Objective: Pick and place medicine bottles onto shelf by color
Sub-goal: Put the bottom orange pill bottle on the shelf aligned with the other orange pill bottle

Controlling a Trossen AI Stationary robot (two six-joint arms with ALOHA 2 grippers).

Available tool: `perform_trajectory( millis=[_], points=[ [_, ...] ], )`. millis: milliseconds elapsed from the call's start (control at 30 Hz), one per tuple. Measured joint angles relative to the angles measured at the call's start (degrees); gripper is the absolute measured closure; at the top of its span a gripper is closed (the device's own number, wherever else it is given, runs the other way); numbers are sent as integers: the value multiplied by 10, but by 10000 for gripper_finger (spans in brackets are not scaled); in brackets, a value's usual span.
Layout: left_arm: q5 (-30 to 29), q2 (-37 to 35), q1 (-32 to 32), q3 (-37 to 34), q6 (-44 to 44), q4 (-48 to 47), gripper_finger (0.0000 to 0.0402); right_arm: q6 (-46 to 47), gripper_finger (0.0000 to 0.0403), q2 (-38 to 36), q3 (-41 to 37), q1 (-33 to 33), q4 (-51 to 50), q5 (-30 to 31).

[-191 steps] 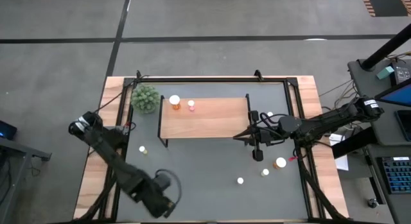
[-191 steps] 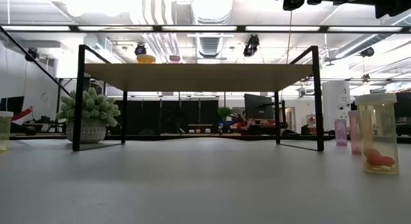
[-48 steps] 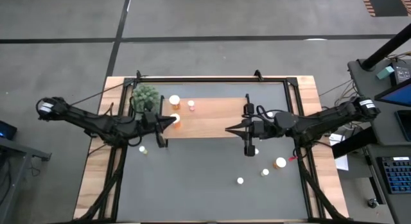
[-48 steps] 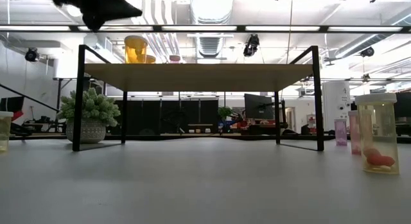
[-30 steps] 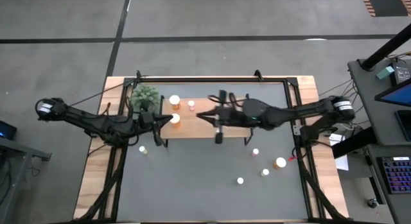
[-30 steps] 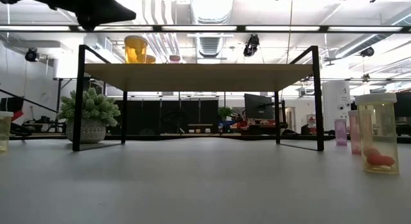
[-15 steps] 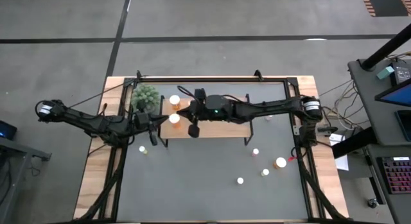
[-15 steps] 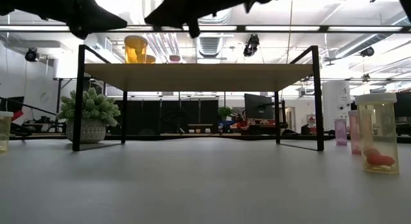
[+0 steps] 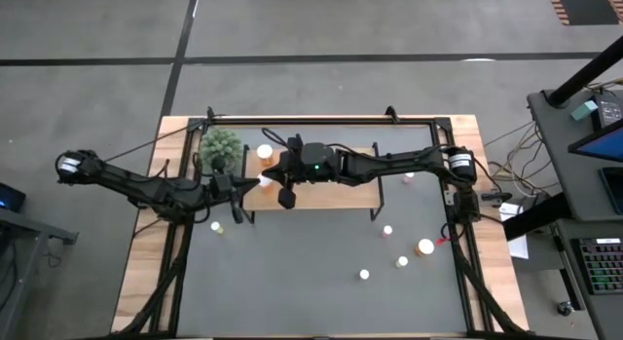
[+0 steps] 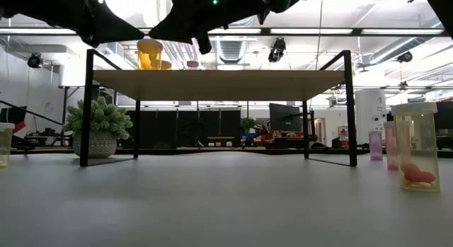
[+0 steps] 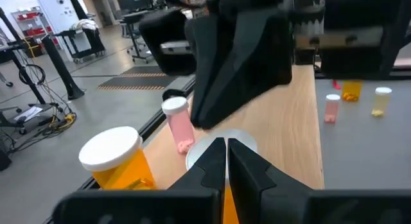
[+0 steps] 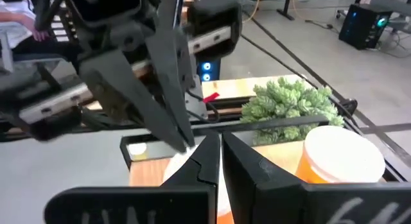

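Reaching farther since before, the right gripper meets the left gripper over the low light-wood shelf, both shut beside white-capped orange medicine bottles; separate gently, keeping bottles upright.

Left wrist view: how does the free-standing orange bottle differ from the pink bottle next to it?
The orange bottle is wide and squat, while the pink bottle is slim. The orange bottle's white cap is broad and the pink bottle's is small. The orange bottle's body is a deep orange and the pink bottle's is pale pink. Both stand upright on the shelf, and both have white caps.
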Motion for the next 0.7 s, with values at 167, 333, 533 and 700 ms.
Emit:
perform_trajectory(
  millis=[167, 333, 533, 700],
  points=[
    [1, 5, 0, 0, -10, 0, 402, 1, 394, 7, 0, 0, -14, 0],
    [0, 13, 0, 0, -16, 5, 402, 6, 394, 8, 0, 0, -24, 0],
    [0, 34, 0, 0, -31, 15, 401, 5, 394, 7, -1, 2, -27, 0],
    [1, 44, 0, 0, -55, 15, 402, 5, 394, 7, -1, 2, -32, 0]
  ],
)
